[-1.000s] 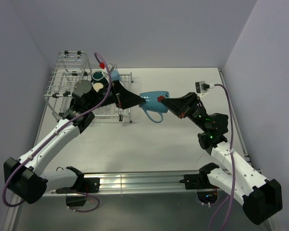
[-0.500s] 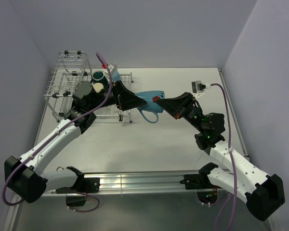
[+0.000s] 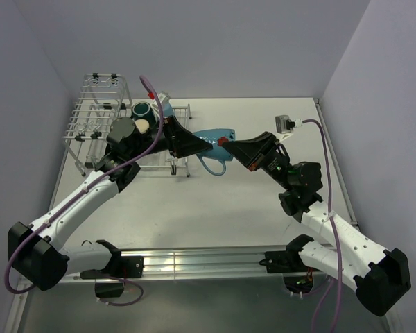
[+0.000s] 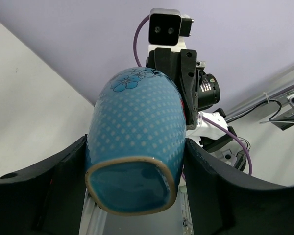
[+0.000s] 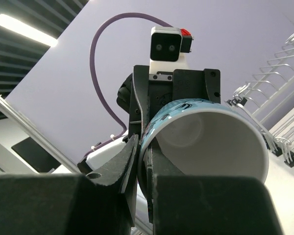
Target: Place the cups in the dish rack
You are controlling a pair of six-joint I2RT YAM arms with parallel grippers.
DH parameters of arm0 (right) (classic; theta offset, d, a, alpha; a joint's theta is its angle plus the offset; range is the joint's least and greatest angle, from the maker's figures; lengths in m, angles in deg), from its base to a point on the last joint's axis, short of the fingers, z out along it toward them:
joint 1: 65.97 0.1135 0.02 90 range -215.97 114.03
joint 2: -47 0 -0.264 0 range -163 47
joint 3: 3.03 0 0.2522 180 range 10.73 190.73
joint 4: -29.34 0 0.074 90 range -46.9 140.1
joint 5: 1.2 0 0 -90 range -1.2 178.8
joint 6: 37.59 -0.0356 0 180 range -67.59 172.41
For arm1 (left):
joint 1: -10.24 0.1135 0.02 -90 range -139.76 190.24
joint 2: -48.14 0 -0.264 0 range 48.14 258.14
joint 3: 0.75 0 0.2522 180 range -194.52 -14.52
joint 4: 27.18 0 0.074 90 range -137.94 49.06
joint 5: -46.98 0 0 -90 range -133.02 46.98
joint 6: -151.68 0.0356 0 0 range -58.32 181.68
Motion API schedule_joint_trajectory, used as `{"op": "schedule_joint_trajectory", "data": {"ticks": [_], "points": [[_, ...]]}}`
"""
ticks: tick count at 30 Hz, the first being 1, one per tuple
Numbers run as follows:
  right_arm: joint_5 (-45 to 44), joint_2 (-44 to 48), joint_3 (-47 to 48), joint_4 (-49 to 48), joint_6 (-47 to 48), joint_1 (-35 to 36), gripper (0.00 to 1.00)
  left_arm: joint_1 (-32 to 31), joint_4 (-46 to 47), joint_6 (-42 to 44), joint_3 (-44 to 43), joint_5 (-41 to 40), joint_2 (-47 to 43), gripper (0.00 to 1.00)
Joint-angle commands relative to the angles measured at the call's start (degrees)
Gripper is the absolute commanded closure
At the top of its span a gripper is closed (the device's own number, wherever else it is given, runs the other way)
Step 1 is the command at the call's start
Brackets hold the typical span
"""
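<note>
Blue mug (image 3: 213, 142): it hangs on its side in the air between my two grippers, above the table (image 3: 229, 208). Its handle points down. It is just beside the right end of the dish rack (image 3: 90, 118), not in it.
Mug direction: the white inside faces my right arm, and the glazed base faces my left arm.
Right gripper (image 3: 229, 143): closed on the mug's rim. The right wrist view shows one finger (image 5: 112, 171) outside the wall and the other inside the mouth, with the wall pinched thin between them.
Left gripper (image 3: 194, 144): it sits around the base end of the mug. In the left wrist view my fingers (image 4: 54, 186) flank the dotted blue body closely on both sides. They press on it now.
Mug pattern: white dots all over, with a darker blue flower near the rim end.
Dish rack contents: a dark teal mug (image 3: 141, 109) and a cream mug (image 3: 143, 125) stand near its right end, both partly hidden behind my left wrist.
</note>
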Motion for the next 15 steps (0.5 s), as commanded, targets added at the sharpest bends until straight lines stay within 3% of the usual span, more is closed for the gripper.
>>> {"op": "schedule_joint_trajectory", "data": {"ticks": [1,3,4,6,7,8,11,15], "points": [[-1.9,-0.7,3.1,-5.1,1.1,0.9,1.0,-1.4,4.6,-1.2,0.2,2.5,-0.3,0.54],[-1.9,-0.8,3.0,-5.4,1.2,1.0,1.0,-1.4,4.6,-1.2,0.2,2.2,-0.8,0.65],[-1.9,-0.7,2.8,-5.3,1.3,1.0,1.0,-1.4,4.5,-1.2,0.2,2.2,-1.0,0.78],[-2.3,-0.4,2.8,-4.0,1.9,1.1,1.0,-1.4,4.4,-1.1,-0.2,2.1,-1.5,0.87],[-2.7,0.0,2.6,-3.5,2.2,1.1,0.95,-1.4,4.5,-1.0,-0.2,1.9,-1.8,0.97],[-3.0,0.3,2.4,-2.8,2.7,1.1,0.85,-1.4,4.2,-1.0,-0.3,1.6,-1.9,1.0],[-4.6,1.7,2.1,0.6,4.3,1.1,0.69,-1.4,3.3,-0.4,-1.1,1.1,-2.7,1.0],[-6.7,3.5,1.3,4.7,5.8,1.1,0.53,-1.3,2.3,0.2,-2.7,0.4,-3.5,1.0]]}}
